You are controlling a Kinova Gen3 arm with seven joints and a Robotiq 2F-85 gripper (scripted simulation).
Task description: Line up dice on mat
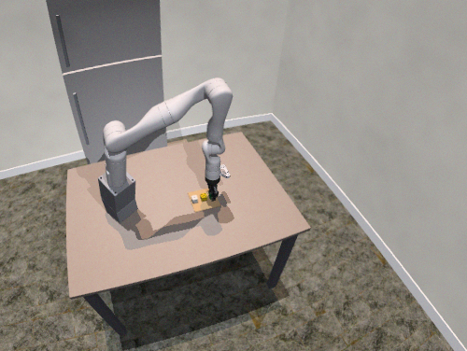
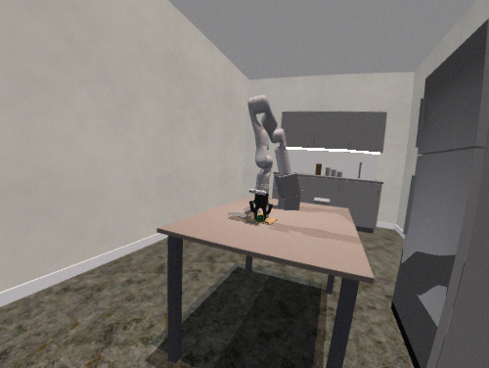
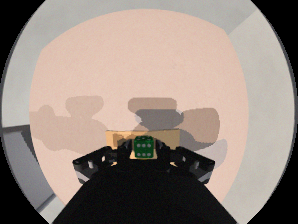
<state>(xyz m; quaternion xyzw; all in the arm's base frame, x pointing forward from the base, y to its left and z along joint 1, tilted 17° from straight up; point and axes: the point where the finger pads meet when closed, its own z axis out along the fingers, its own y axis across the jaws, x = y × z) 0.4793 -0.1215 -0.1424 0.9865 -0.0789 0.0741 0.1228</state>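
Observation:
A small orange mat [image 1: 205,207] [image 2: 270,221] [image 3: 116,137] lies flat on the table, right of the robot's base. A white die [image 1: 194,199] stands on it nearest the base, and a yellow die [image 1: 204,197] stands beside it. A green die [image 3: 144,147] [image 2: 261,217] sits on the mat at the far end, in line with the other two. My gripper [image 1: 213,196] [image 2: 260,214] [image 3: 143,144] points straight down over the green die, with its fingers open on either side of it. In the top view the fingers hide the green die.
The wooden table [image 1: 261,219] [image 2: 313,240] carries the robot's base [image 1: 117,196]. A grey fridge [image 1: 109,70] stands behind the table. Walls run close along the far and right sides.

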